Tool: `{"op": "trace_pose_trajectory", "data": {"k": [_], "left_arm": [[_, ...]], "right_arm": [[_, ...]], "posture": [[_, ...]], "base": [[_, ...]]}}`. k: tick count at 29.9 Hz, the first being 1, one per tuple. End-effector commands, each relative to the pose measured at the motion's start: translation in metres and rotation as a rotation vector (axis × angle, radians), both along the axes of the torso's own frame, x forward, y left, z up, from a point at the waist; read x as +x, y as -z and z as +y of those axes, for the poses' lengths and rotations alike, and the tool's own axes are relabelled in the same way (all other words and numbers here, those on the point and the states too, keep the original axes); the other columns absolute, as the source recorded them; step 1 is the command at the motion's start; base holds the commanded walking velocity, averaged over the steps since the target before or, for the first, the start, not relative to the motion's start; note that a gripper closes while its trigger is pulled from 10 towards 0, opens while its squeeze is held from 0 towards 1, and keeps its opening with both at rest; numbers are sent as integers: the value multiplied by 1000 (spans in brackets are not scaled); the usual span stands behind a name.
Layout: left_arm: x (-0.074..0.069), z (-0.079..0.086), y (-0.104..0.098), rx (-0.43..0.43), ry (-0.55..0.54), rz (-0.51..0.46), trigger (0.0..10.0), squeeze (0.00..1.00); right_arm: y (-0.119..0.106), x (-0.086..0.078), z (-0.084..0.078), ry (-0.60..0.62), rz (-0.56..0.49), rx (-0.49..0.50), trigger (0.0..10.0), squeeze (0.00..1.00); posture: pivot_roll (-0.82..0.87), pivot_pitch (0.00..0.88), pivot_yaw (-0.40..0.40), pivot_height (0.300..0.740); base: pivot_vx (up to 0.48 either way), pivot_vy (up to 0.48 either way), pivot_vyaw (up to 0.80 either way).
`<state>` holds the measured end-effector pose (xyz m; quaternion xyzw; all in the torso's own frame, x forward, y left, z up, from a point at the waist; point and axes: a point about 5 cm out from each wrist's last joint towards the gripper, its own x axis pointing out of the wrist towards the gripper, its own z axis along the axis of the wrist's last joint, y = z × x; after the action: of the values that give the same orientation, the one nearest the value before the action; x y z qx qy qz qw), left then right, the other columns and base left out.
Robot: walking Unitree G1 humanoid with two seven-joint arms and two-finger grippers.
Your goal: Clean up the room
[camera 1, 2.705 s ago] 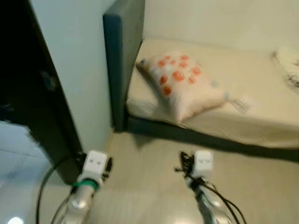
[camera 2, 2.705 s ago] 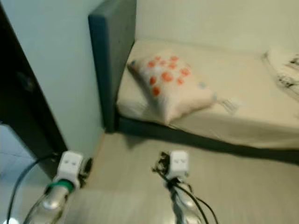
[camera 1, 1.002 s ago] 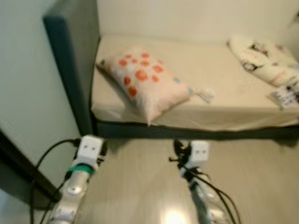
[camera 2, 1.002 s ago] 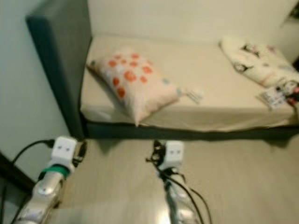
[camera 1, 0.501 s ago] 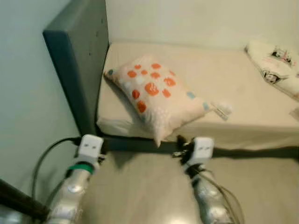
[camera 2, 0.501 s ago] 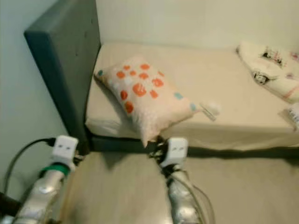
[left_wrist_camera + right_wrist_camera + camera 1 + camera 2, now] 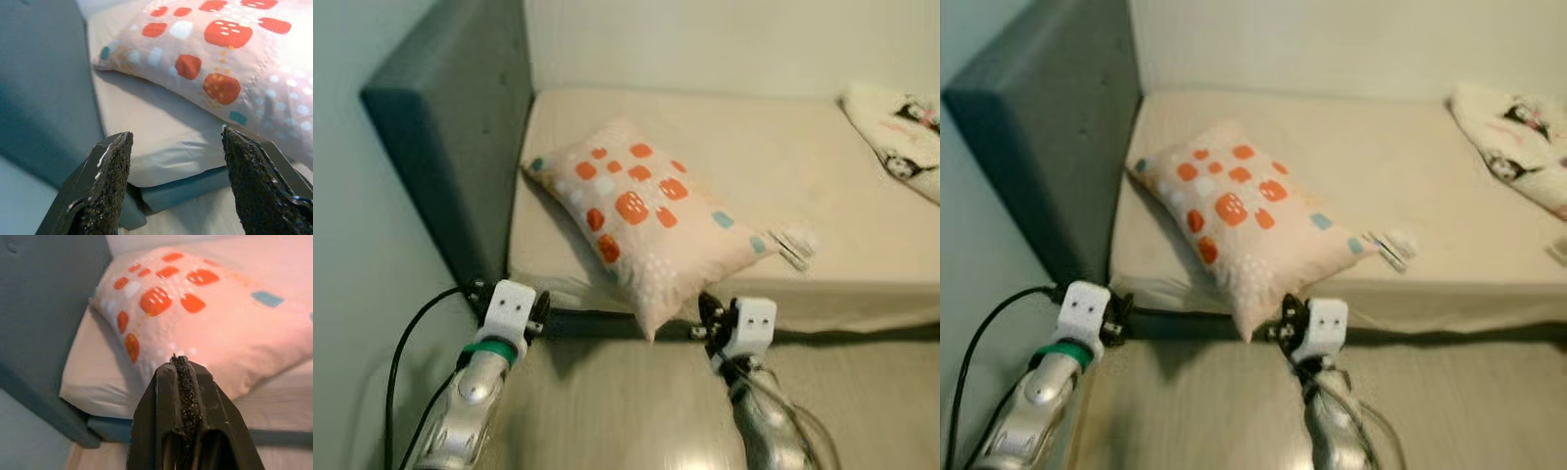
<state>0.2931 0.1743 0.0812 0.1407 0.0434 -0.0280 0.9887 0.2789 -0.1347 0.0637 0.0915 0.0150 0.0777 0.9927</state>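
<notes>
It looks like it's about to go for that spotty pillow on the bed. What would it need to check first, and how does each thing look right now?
1. Pillow in sight and reachable: ok, it lies on the bed with one corner hanging over the near edge.
2. Left tool open: ok, its fingers stand wide apart, facing the mattress edge under the pillow.
3. Right tool open: not ok, its fingers are pressed together, pointing at the pillow.
4. Tools touching the pillow: not ok, both sit short of it, near the bed frame.
5. Nothing on top of the pillow: ok.
6. Headboard out of the way: cannot tell, it stands close beside the left arm.
</notes>
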Motion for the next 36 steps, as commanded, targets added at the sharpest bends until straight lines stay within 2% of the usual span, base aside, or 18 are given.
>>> {"op": "trace_pose_trajectory", "data": {"k": [1, 3, 28, 36], "left_arm": [[-1, -4, 4, -17, 11, 22, 10000, 0], [0, -3, 3, -16, 11, 20, 10000, 0], [-3, 3, 2, -13, -29, 12, 10000, 0], [-4, 2, 3, -18, -35, 12, 10000, 0]], "right_arm": [[4, -3, -8, 25, 21, -14, 10000, 0], [3, -4, -9, 28, 22, -17, 10000, 0], [-6, 3, 2, -29, -1, -20, 10000, 0], [-4, 3, 3, -39, 12, -33, 10000, 0]], "posture": [[52, 93, 25, 740], [53, 94, 24, 740], [81, 99, 7, 740], [84, 96, 7, 740]], "base": [[412, 0, -775], [411, 0, -631], [395, 0, 0], [0, 0, 0]]}}
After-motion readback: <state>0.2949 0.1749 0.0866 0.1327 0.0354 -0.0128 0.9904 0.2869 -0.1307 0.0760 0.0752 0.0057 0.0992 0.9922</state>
